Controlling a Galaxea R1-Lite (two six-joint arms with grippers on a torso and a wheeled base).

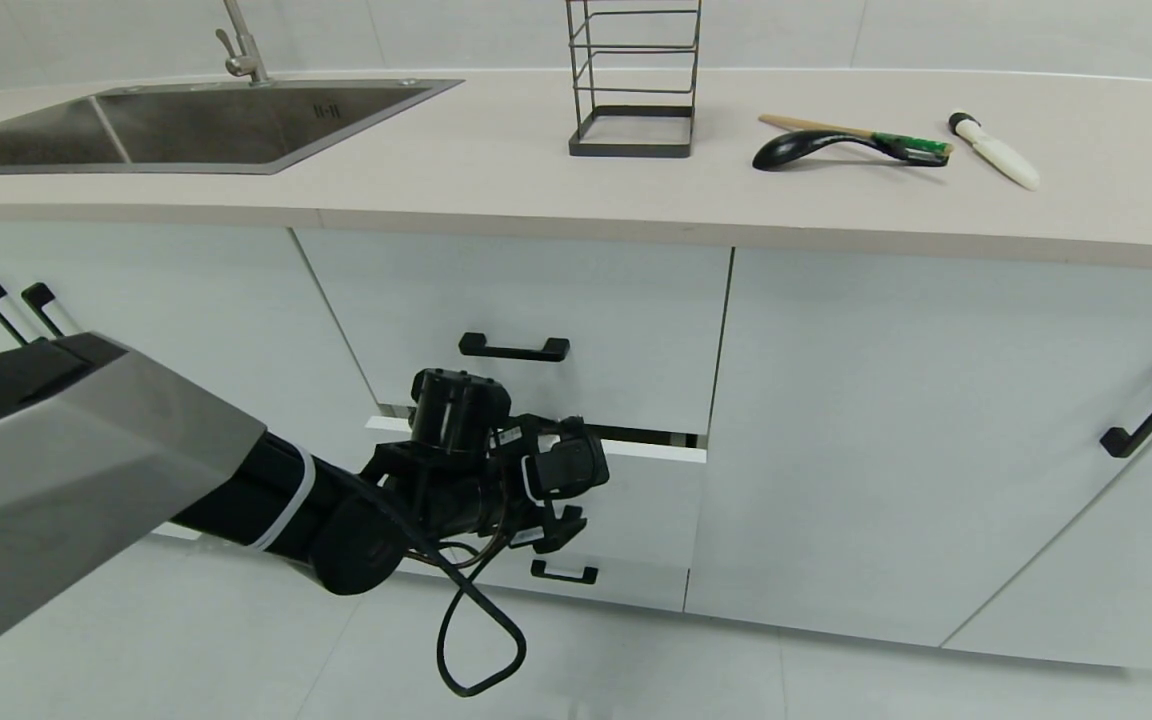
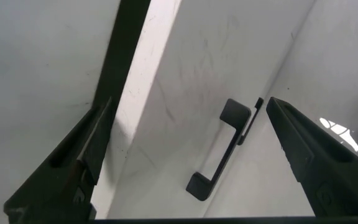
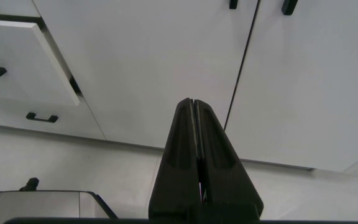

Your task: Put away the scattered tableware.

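Left claw [image 2: 188, 106] open – drawer handle [image 2: 222, 149] in its gap, apparently untouched, right claw [image 3: 193, 102] closed, black spoon [image 1: 816, 148] 3 o'clock of rack [image 1: 631, 148]

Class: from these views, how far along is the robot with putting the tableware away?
Done: a drawer stands slightly open. In hand: the left gripper, open, faces its front near a handle, holding nothing. Left: the black spoon, wooden utensil and white-handled tool all lie on the counter; the right gripper is shut and empty.
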